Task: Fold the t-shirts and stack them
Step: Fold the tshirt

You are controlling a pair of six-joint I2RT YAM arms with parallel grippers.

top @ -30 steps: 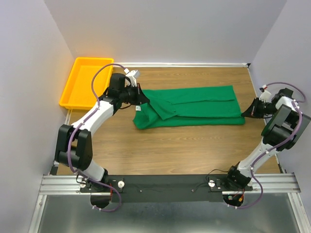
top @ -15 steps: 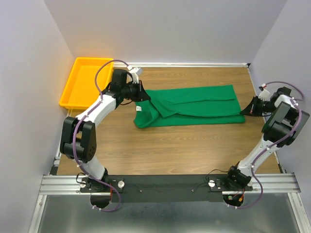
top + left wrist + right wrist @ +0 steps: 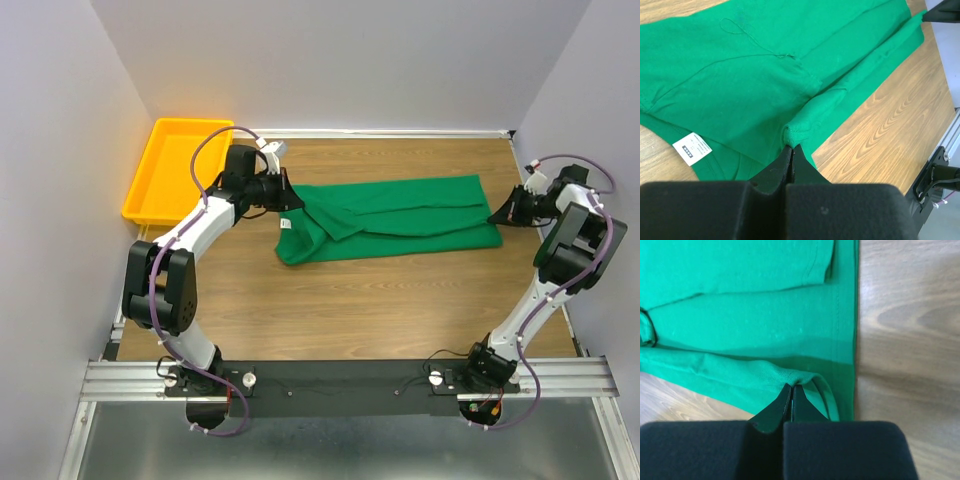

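Observation:
The green t-shirt (image 3: 400, 215) lies folded lengthwise as a long band across the far half of the table, its white label (image 3: 284, 225) near the left end. My left gripper (image 3: 295, 203) is shut on a pinched fold at the shirt's left end, which is lifted; in the left wrist view the fabric (image 3: 765, 75) bunches at the gripper (image 3: 791, 146). My right gripper (image 3: 496, 216) is shut on the shirt's right hem corner, raised off the table; the right wrist view shows the cloth (image 3: 750, 320) pinched at the gripper (image 3: 792, 386).
A yellow tray (image 3: 175, 168) stands at the far left corner beside the left arm. Grey walls close in on the left, right and back. Bare wood (image 3: 360, 310) stretches between the shirt and the arm bases.
My right gripper has moved toward the far side, pulling the shirt's right near corner with it. My left gripper has shifted slightly, still holding the left end.

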